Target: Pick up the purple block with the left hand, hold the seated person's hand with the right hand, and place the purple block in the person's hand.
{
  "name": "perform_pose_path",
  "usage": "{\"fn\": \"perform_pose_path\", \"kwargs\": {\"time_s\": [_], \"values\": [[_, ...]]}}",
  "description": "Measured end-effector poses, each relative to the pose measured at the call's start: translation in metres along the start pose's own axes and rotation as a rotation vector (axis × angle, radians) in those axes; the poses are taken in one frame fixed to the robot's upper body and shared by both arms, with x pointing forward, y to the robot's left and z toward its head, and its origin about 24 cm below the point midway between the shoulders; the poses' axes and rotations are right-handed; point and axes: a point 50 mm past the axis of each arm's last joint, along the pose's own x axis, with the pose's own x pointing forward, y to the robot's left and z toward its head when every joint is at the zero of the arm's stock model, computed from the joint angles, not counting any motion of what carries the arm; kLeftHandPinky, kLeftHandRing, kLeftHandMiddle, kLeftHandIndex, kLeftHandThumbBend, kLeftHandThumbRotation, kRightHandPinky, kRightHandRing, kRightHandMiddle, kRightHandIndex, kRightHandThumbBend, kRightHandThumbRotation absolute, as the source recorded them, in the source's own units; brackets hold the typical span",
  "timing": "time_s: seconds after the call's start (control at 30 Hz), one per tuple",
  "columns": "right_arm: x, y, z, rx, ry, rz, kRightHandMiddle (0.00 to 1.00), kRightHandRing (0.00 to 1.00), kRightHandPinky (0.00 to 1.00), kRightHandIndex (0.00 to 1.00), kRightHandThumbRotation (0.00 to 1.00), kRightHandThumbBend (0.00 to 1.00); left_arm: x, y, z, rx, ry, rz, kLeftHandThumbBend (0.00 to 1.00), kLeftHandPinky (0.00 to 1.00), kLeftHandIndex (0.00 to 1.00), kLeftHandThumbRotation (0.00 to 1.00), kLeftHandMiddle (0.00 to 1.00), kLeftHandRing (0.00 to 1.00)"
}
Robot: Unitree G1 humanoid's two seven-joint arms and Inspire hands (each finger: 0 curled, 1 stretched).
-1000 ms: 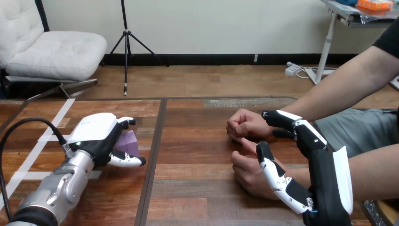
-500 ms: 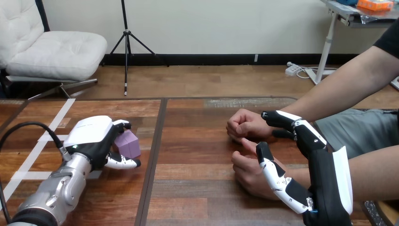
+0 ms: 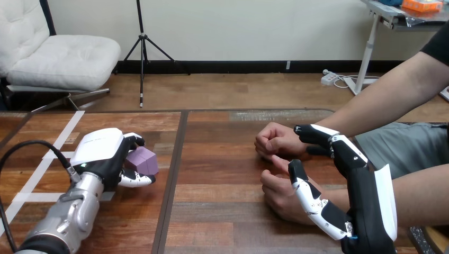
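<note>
The purple block (image 3: 143,161) sits tilted at the table's left, gripped by my left hand (image 3: 101,152), whose fingers curl over its top and whose thumb presses in from below. My right hand (image 3: 365,196) stands upright at the right with its fingers relaxed. Its thumb (image 3: 306,193) lies against the person's nearer hand (image 3: 279,194), which rests loosely curled on the table. Its fingertips (image 3: 313,133) reach beside the person's farther hand (image 3: 276,139), a closed fist. Nothing is enclosed by my right hand.
White tape lines (image 3: 57,147) cross the table's left part. A dark seam (image 3: 173,174) runs down the table between the block and the person's hands. The person's forearms (image 3: 392,95) come in from the right edge.
My left hand has closed tighter round the purple block and turned it slightly, tipping it. My right hand and the person's hands have not moved.
</note>
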Motion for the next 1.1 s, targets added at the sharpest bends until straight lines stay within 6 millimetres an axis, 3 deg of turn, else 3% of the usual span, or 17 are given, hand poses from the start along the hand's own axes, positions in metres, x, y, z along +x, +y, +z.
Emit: {"fn": "perform_pose_path", "kwargs": {"time_s": [0.7,1.1], "values": [[-0.0005,-0.0005,-0.0003,-0.003,0.002,0.004,0.74,0.74,0.68,0.70,0.25,0.36,-0.0014,-0.0003,-0.0019,-0.044,0.024,0.064,0.58,0.51,0.63,0.05,0.59,0.55],[-0.0008,-0.0007,-0.0001,-0.003,0.002,0.005,0.74,0.74,0.69,0.70,0.25,0.36,-0.0016,0.0010,-0.0020,-0.054,0.025,0.090,0.60,0.49,0.61,0.03,0.57,0.53]]}}
